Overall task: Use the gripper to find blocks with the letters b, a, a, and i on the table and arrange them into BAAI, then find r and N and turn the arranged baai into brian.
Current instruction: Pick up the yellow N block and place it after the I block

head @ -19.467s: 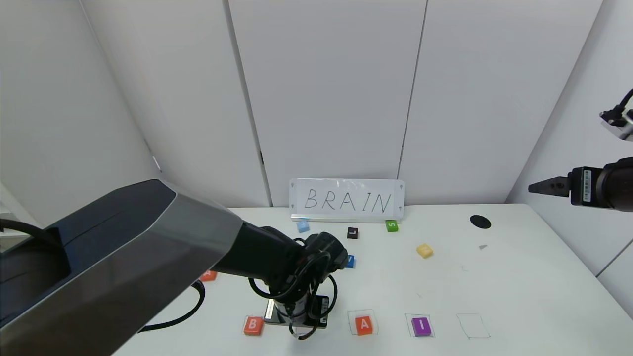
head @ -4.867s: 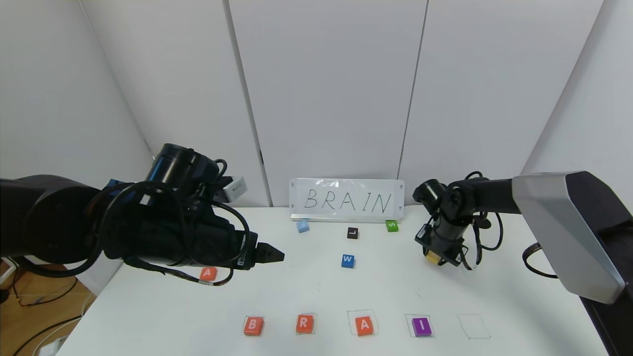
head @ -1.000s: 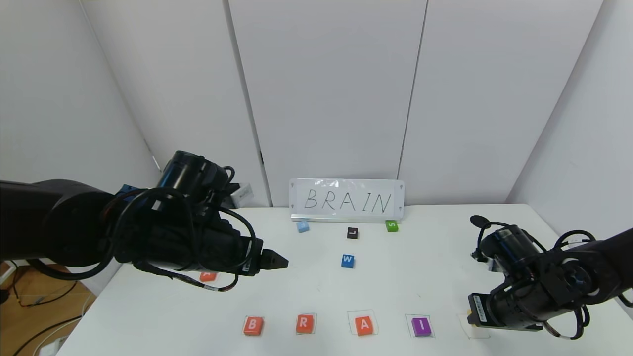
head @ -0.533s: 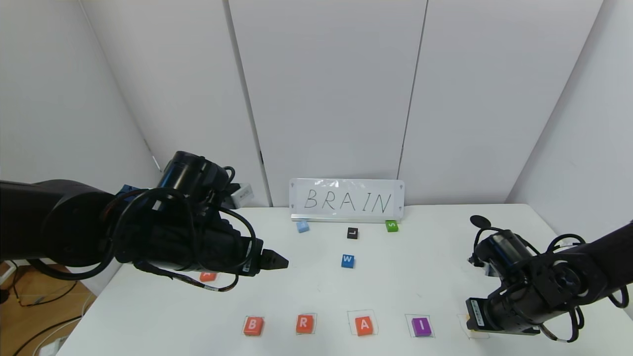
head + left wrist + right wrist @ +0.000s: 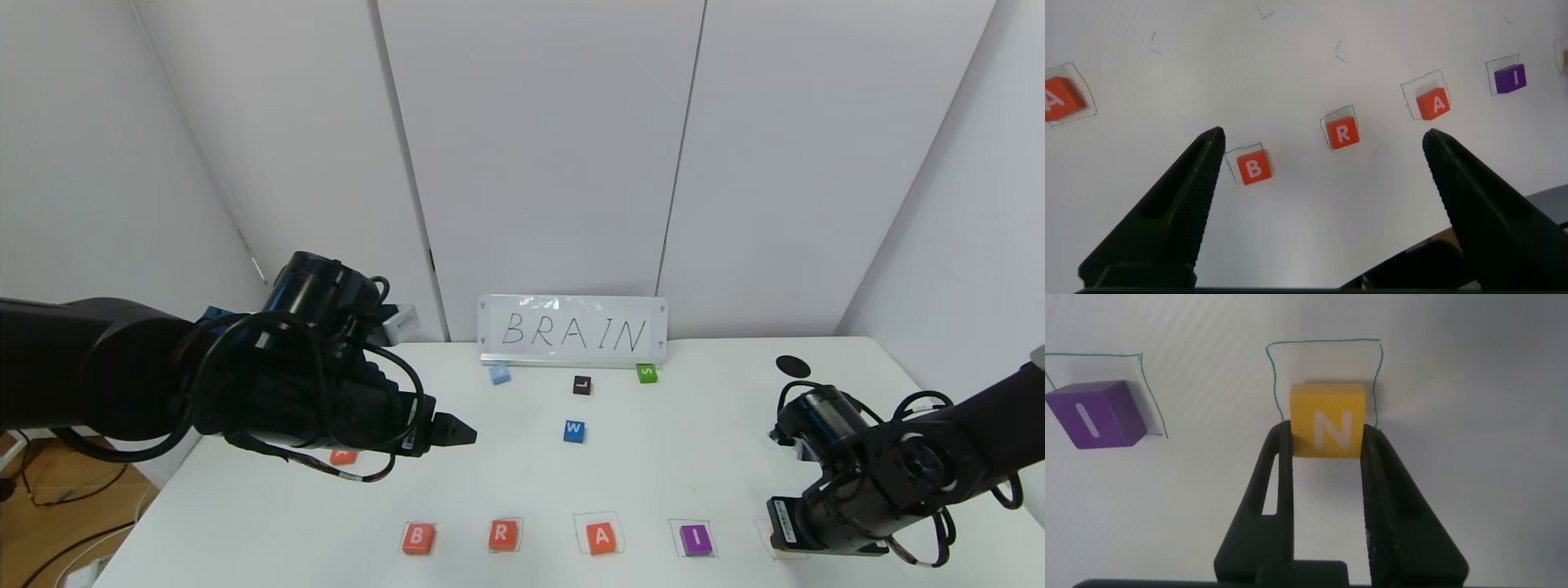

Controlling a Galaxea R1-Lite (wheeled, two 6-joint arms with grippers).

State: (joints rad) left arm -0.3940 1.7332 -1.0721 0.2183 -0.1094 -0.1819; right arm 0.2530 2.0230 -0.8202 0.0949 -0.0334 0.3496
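Four blocks lie in a row of pen-drawn squares near the table's (image 5: 653, 474) front edge: orange-red B (image 5: 417, 538), r (image 5: 503, 535), orange-red A (image 5: 602, 538) and purple I (image 5: 695, 540). The second orange-red A (image 5: 343, 457) lies at the left, partly hidden by my left arm. My right gripper (image 5: 1327, 437) is shut on the yellow N (image 5: 1327, 420), held low over the fifth pen-drawn outline (image 5: 1323, 345), right of the I (image 5: 1098, 414). My left gripper (image 5: 1323, 140) hangs open and empty above the row, with B (image 5: 1253, 167), r (image 5: 1342, 132) and A (image 5: 1435, 104) below it.
A white sign reading BRAIN (image 5: 571, 331) stands at the table's back. In front of it lie a light blue tile (image 5: 500, 374), a black L tile (image 5: 581, 385), a green S tile (image 5: 647, 373) and a blue W tile (image 5: 574, 431). A black round hole (image 5: 793, 366) is at back right.
My right gripper has come far down, low over the fifth outline with the N in it. The left arm has risen and its gripper has opened.
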